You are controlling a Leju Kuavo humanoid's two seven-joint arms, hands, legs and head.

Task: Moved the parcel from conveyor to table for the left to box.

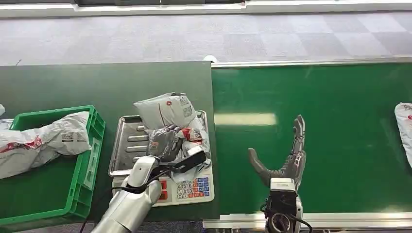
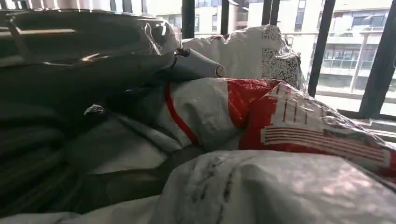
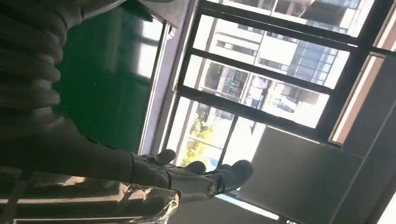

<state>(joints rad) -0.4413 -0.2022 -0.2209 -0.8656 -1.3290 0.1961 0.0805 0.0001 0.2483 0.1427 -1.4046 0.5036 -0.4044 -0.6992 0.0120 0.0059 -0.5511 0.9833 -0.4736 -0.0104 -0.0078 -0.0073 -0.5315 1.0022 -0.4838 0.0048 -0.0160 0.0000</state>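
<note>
Nearest the camera, the left hand [image 1: 163, 143] lies on the parcel [image 1: 167, 110] on the scale [image 1: 192, 188], its fingers curled over the crumpled bag; whether it truly grips it I cannot tell. Right of the scale, the right hand [image 1: 284, 154] hovers over the conveyor [image 1: 340, 111] with fingers apart, holding nothing. I judge the move to the table done and the boxing left: the crate [image 1: 82, 184] left of the scale already holds one bag [image 1: 46, 141], and another parcel [image 1: 404, 127] waits far right of the scale.
</note>
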